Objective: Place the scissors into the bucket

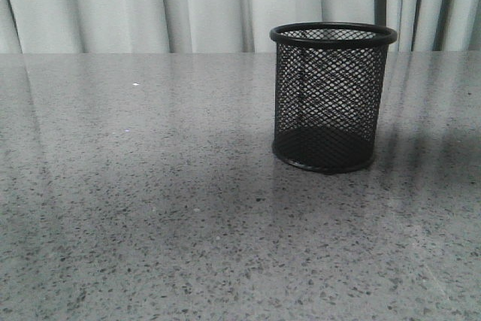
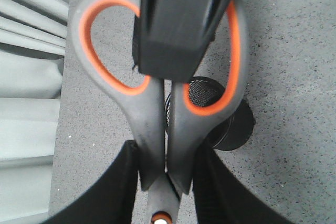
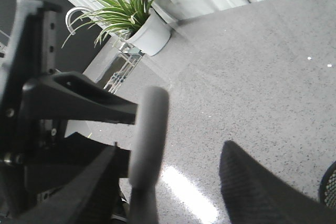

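The scissors (image 2: 157, 124), grey handles lined in orange, are clamped just above the pivot by my left gripper (image 2: 167, 153), held high over the table. The black mesh bucket (image 1: 331, 95) stands upright at the right of the table; in the left wrist view it (image 2: 233, 127) shows below, behind the handles. A black finger (image 2: 178, 19) of my right gripper covers the handle loops. In the right wrist view the right gripper (image 3: 170, 150) is wide open, with the blurred grey scissors handle (image 3: 149, 129) between its fingers. Neither gripper shows in the front view.
The grey speckled table (image 1: 150, 208) runs back to a pale curtain (image 1: 150, 5). In the right wrist view the left arm's black frame (image 3: 63, 98) is close by, a potted plant (image 3: 149, 35) stands on the table near its edge, and the bucket's rim (image 3: 329, 187) shows.
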Controlling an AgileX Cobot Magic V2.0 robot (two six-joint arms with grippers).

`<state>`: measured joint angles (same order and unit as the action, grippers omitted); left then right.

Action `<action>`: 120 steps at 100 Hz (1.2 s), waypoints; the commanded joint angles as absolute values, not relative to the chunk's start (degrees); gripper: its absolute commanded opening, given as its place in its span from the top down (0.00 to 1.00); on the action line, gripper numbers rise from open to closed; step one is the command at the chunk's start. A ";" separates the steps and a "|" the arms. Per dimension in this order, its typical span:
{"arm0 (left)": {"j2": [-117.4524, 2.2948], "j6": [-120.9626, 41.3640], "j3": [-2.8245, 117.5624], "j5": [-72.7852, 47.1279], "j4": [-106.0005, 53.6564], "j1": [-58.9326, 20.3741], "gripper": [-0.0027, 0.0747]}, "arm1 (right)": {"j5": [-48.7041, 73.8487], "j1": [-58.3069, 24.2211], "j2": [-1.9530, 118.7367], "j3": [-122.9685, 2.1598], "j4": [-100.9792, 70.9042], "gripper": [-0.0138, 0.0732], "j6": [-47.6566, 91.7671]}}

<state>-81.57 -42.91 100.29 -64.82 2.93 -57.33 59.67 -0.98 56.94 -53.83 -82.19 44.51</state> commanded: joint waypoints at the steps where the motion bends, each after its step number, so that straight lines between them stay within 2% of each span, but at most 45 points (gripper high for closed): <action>1: -80.70 -42.03 102.11 -61.15 3.09 -57.85 0.98 | 59.30 -0.95 56.68 -55.71 -85.36 0.55 46.53; 21: -81.83 -42.03 102.11 -61.69 3.09 -57.85 0.97 | 59.19 -0.95 56.68 -55.71 -85.76 0.89 47.53; 25: -81.98 -42.03 102.11 -61.99 3.09 -57.85 0.96 | 59.19 -0.95 56.68 -55.71 -85.76 0.93 47.53; 31: -82.43 -41.86 102.11 -62.51 3.09 -57.85 0.91 | 59.31 -0.95 56.68 -55.71 -85.76 0.93 47.53; 41: -82.56 -40.28 102.11 -63.18 3.09 -57.74 0.75 | 59.53 -0.95 56.68 -55.71 -85.76 0.93 47.53; 53: -82.45 -39.53 102.11 -63.07 3.30 -57.74 0.43 | 59.53 -0.95 56.72 -55.71 -85.76 0.93 47.53; 61: -82.35 -39.28 102.11 -63.07 3.69 -57.62 0.31 | 59.53 -0.95 56.96 -55.71 -85.76 0.93 47.53; 70: -82.35 -36.30 102.11 -62.93 5.25 -57.50 0.31 | 59.53 -0.95 57.15 -55.71 -85.76 0.92 47.53; 93: -81.32 -17.83 102.33 -64.50 21.20 -56.63 0.36 | 57.76 -0.95 57.15 -55.90 -85.10 0.92 47.53; 106: -79.91 -10.43 104.53 -68.33 20.98 -51.04 0.36 | 55.72 -0.73 57.15 -55.90 -83.92 0.92 47.53; 120: -76.40 -9.29 105.49 -69.13 16.62 -41.26 0.36 | 54.43 -0.70 57.15 -58.73 -77.05 0.90 46.53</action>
